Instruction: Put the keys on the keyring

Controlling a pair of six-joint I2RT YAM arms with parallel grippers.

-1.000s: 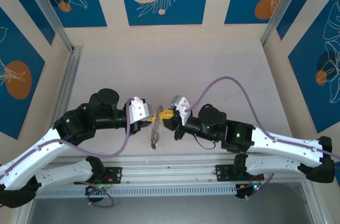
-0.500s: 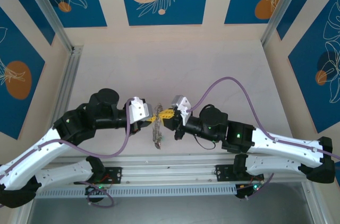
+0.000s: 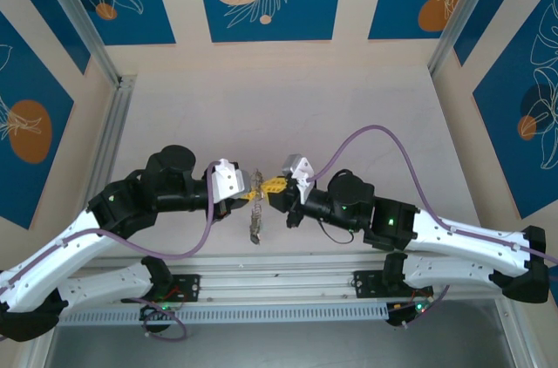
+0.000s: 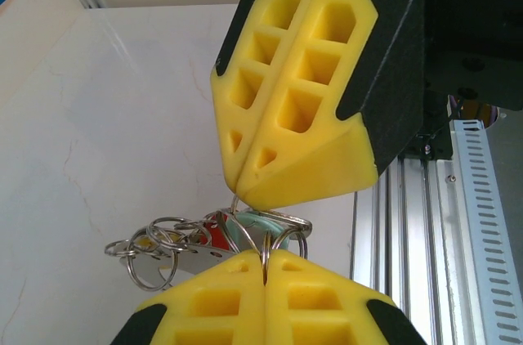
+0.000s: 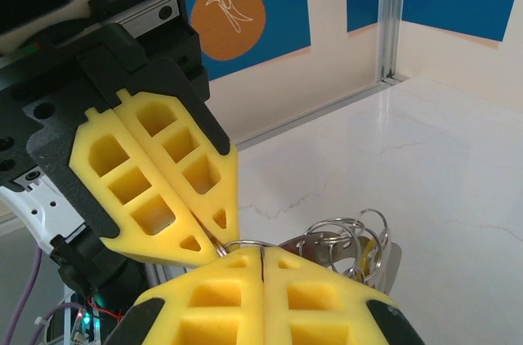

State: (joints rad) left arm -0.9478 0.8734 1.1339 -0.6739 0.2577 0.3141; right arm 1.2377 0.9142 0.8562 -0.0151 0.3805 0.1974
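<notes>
The left gripper [image 3: 249,192] and right gripper [image 3: 271,187] meet tip to tip above the near middle of the table [image 3: 288,106]. Each has its yellow fingers pressed fully together on the thin wire of the keyring [image 4: 263,228]. The foam pads cover most of the ring, so little more than a short arc shows between the two pairs of tips. The keys [image 3: 255,225] hang in a bunch just below the tips; they do not touch the table. In the left wrist view, small split rings, a red head and a teal head crowd just left of the pinch. A metal rail [image 3: 288,268] runs along the near edge, a purple cable [image 3: 384,134] arches over the right arm, and blue panels [image 3: 261,2] line the walls.
</notes>
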